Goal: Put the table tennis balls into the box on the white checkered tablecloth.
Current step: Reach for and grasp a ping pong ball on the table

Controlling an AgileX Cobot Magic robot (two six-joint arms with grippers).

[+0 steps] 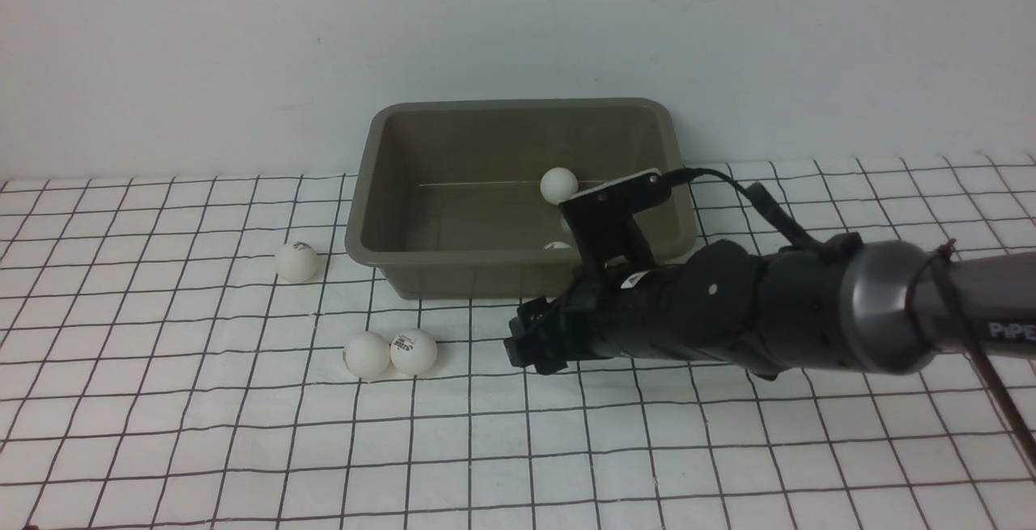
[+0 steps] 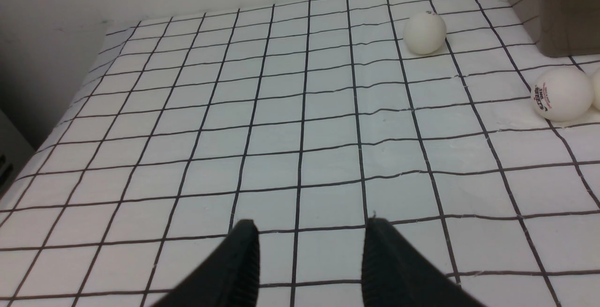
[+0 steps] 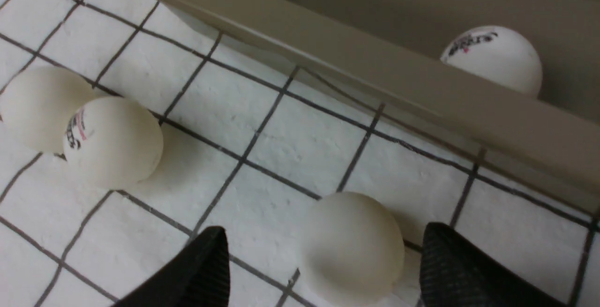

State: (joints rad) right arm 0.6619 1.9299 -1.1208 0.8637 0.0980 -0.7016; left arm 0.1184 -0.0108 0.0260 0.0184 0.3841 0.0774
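Observation:
The olive-grey box [image 1: 518,279] stands on the white checkered tablecloth [image 1: 202,433] and holds two table tennis balls [image 1: 558,185], one half hidden [image 1: 557,245]. One ball [image 1: 297,261] lies left of the box, and a touching pair [image 1: 367,354] [image 1: 413,351] lies in front of it. My right gripper [image 1: 526,344] hangs low before the box. In the right wrist view it [image 3: 326,229] stands open around another ball [image 3: 351,248] resting on the cloth, with a gap on both sides. My left gripper [image 2: 310,225] hovers over bare cloth, fingers apart, nothing between them.
A white wall rises right behind the box. The box rim [image 3: 375,72] runs close to my right fingers. The paired balls [image 3: 112,140] lie a few grid squares from them. In the left wrist view the cloth's edge [image 2: 70,115] drops off.

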